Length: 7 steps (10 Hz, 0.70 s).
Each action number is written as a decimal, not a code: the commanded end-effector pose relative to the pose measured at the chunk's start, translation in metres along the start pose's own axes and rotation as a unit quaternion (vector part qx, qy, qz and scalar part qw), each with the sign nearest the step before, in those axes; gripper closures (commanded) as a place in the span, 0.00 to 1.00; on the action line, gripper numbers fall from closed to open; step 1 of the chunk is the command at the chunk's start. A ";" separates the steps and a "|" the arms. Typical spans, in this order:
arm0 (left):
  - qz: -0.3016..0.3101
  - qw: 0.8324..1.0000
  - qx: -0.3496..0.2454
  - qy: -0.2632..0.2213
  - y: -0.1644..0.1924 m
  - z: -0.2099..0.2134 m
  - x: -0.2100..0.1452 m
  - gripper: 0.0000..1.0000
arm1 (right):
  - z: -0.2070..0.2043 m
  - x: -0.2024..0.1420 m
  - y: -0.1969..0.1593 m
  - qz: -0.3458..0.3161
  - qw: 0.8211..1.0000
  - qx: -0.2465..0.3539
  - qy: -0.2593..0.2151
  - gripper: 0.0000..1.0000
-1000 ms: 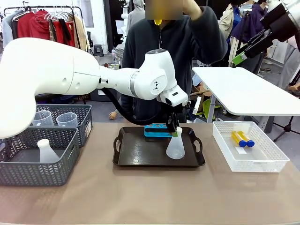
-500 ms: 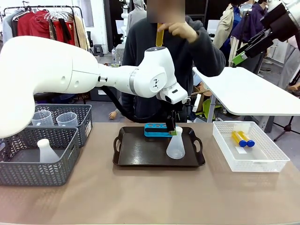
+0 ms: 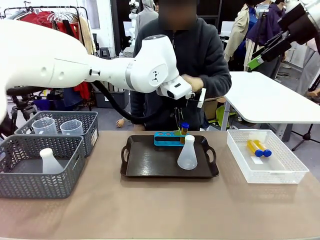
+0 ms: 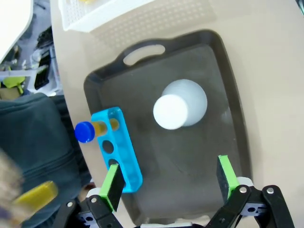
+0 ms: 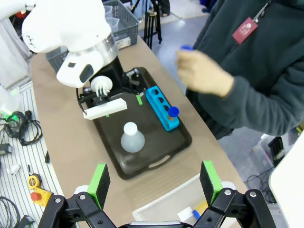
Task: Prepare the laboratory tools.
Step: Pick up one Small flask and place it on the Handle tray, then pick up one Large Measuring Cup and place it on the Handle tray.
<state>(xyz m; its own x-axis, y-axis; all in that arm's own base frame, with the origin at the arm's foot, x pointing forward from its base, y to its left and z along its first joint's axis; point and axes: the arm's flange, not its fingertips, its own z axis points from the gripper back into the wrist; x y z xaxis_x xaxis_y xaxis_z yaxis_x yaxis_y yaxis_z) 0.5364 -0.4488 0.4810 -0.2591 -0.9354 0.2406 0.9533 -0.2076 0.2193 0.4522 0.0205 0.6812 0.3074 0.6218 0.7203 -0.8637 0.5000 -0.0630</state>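
The left pincer [image 4: 170, 179] hung released over one end of a dark tray [image 4: 204, 156], its green pads wide apart with nothing between them. Just beside one pad, on the person's side, a blue rack [image 4: 116, 147] ran along the tray's edge. Past the tray's far handle from the pincer sat a white basket [image 4: 109, 12], where two more tubes [image 3: 258, 148] lay flat. Well off to the pincer's left were grey baskets [image 3: 30, 170] holding jugs [image 3: 46, 126] and a second flask [image 3: 49, 161]. A person's hand [image 3: 190, 82] was close by the arm's wrist. Nothing stood between the pads and the flask [image 4: 179, 104].

The flask stood on the tray ahead of the fingertips, in line with the gap between them and apart from both. It was translucent white, with a wide round base tapering to a narrow neck. It was upright, long axis vertical, neck pointing up.

A tube [image 4: 84, 132], amber with a blue cap, sat in the rack hole nearest the white basket, cap uppermost.

The right pincer [image 5: 154, 183] was released and empty, high above the table [image 5: 71, 142], with the tray, flask and rack far below it.
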 end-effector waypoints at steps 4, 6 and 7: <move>0.007 1.000 -0.001 0.002 -0.011 0.009 0.000 0.00 | 0.001 0.001 0.000 0.003 1.000 0.001 -0.003 0.00; 0.007 1.000 -0.001 0.002 -0.011 0.009 0.000 0.00 | 0.001 0.001 0.000 0.003 1.000 0.001 -0.003 0.00; 0.007 1.000 -0.001 0.002 -0.011 0.009 0.000 0.00 | 0.001 0.001 0.000 0.003 1.000 0.001 -0.003 0.00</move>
<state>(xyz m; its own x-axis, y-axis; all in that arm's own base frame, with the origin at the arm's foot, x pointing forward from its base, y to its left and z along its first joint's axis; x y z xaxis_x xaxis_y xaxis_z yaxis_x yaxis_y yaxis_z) 0.5248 -0.4465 0.4858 -0.2392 -0.9402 0.2427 0.9590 -0.1896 0.2108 0.4522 0.0205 0.6812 0.3075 0.6218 0.7203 -0.8637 0.5000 -0.0630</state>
